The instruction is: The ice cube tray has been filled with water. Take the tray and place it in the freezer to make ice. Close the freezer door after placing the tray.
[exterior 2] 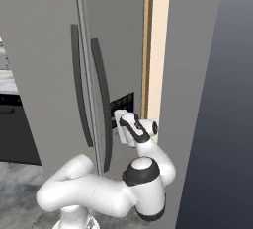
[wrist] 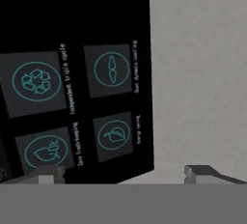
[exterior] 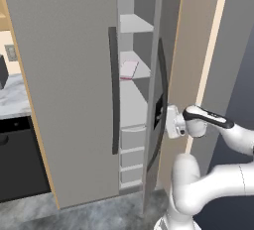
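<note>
The pale pink ice cube tray (exterior: pixel 129 69) lies flat on a white shelf inside the freezer (exterior: pixel 135 100), above three pale drawers. The freezer door (exterior: pixel 158 65) stands ajar, seen almost edge-on, with its black curved handle (exterior: pixel 163 75) facing right. In the right base view the freezer door (exterior 2: pixel 123 40) looks close to the fridge front. My gripper (exterior: pixel 166 121) is open with nothing between its fingers, pressed up against the door's outer face at the black dispenser panel (wrist: pixel 72 97). The fingertips (wrist: pixel 202 173) straddle the panel's lower right corner and the grey door skin (wrist: pixel 198 73).
The wider grey fridge door (exterior: pixel 64 85) with its own black handle (exterior: pixel 114 90) is shut on the left. A wooden side panel (exterior: pixel 191 50) and a grey wall (exterior 2: pixel 197 75) stand to the right of the door. A dark appliance (exterior: pixel 15 159) sits under a marble counter (exterior: pixel 12 97) at the left.
</note>
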